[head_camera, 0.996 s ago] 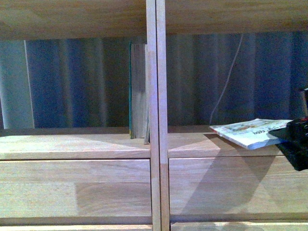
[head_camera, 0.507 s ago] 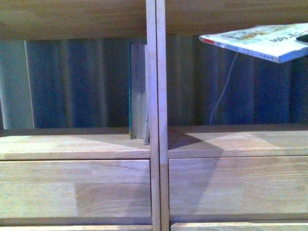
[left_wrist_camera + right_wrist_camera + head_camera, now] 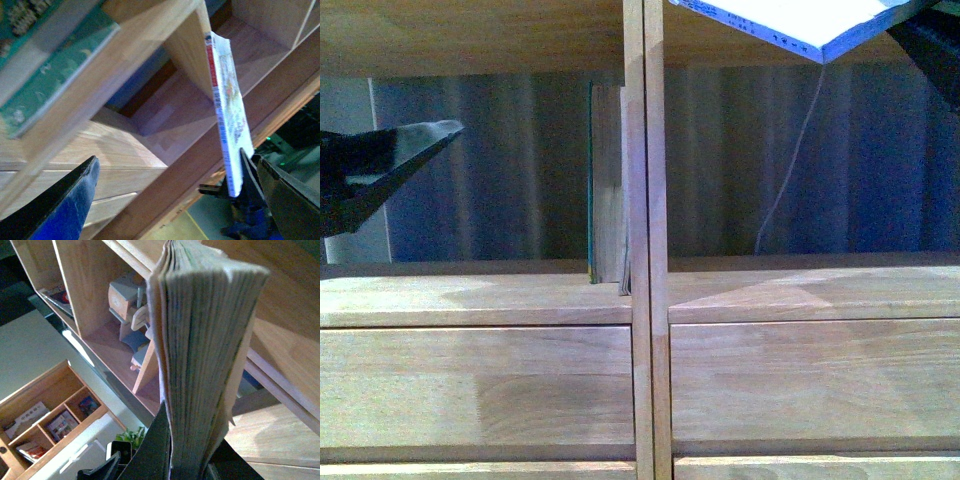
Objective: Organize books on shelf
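Observation:
The light wood shelf (image 3: 645, 300) fills the front view. The teal book (image 3: 607, 180) stands upright in the left compartment, against the centre divider; it also shows in the left wrist view (image 3: 55, 70). My right gripper (image 3: 187, 460) is shut on the thin pale paperback (image 3: 200, 355). It holds the paperback (image 3: 800, 25) high at the top of the right compartment, tilted, with the red-topped spine (image 3: 212, 65) showing. My left gripper (image 3: 175, 200) is open and empty in front of the left compartment, and one of its fingers (image 3: 390, 160) shows at the left edge.
A white cable (image 3: 790, 170) hangs behind the right compartment, against a dark curtain. In the right wrist view, small wooden objects (image 3: 130, 305) sit in another compartment. A darker cabinet (image 3: 50, 415) with books and a plant (image 3: 130, 437) stand beyond.
My right gripper has lifted the paperback from just above the right shelf board to the top of the compartment. My left gripper has come into view at the left.

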Robot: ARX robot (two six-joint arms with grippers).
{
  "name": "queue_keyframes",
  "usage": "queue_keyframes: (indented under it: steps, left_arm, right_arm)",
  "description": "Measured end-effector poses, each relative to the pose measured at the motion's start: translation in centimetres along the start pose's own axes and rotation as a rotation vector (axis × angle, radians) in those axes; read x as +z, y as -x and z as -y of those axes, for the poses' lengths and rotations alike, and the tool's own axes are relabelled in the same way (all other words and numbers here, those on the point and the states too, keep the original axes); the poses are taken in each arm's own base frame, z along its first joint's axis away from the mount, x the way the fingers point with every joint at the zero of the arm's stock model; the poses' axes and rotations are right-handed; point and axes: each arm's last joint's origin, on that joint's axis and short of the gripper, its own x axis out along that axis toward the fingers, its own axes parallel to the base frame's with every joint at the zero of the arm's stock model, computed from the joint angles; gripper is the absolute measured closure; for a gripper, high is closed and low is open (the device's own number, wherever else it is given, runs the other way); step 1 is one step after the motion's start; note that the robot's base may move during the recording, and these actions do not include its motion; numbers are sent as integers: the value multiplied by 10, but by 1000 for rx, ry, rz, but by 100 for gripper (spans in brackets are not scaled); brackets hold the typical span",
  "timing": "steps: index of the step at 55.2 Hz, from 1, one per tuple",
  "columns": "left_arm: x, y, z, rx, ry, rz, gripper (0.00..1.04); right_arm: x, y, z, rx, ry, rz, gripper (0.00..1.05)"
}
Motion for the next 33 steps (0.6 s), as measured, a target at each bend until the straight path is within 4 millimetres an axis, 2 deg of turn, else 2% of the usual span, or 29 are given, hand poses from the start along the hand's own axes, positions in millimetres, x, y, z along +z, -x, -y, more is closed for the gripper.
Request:
queue_keyframes:
  steps: [14,24,33]
  left_arm:
    - [-45,-38,39,-244,7,-62,7]
    - [-61,-49,36,-227,49,-72,7]
    - [-60,-51,35,-226,31,-65,7]
  right_arm:
    - [-17,-6,-2,44,-17,-44,97]
    - [-36,-6,-8,84,-57,-93,97]
    - [-51,0,-12,100,-108,-128,97]
